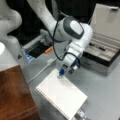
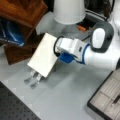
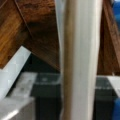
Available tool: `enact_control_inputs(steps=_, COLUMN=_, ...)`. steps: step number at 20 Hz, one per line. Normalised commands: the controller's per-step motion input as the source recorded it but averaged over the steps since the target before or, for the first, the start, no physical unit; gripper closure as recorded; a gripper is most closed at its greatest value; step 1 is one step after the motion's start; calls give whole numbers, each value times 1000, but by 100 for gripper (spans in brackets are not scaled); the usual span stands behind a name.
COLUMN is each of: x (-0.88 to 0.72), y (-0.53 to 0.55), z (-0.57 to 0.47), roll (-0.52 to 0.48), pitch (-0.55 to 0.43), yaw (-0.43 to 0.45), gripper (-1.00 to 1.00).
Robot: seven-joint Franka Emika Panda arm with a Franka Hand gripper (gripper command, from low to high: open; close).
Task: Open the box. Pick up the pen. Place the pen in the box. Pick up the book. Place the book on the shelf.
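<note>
gripper (image 1: 65, 71) clamped on the book's (image 1: 62, 96) top edge, book tilted on a metal stand (image 2: 33, 77), shelf (image 1: 13, 95) nearby

Both front views look steeply down on the book (image 1: 62, 96) (image 2: 43, 55) from adjacent sides, taking in the same tabletop around it. The wrist view sits tight against the book's edge (image 3: 80, 60), facing the shelf (image 3: 37, 32) behind it.
</note>
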Motion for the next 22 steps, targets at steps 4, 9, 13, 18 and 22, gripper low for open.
enact_control_inputs(steps=4, x=14, y=-71, z=113, roll=-158, pitch=90, yaw=192, gripper=100)
enact_control_inputs(steps=9, x=33, y=-104, z=249, roll=-125, pitch=100, yaw=198, gripper=100)
enact_control_inputs(steps=13, x=59, y=-85, z=377, roll=-130, pitch=159, yaw=169, gripper=100)
enact_control_inputs(steps=18, x=112, y=-77, z=370, roll=-101, pitch=147, yaw=145, gripper=100)
enact_control_inputs(steps=22, x=144, y=-27, z=323, roll=-70, pitch=112, yaw=119, gripper=100)
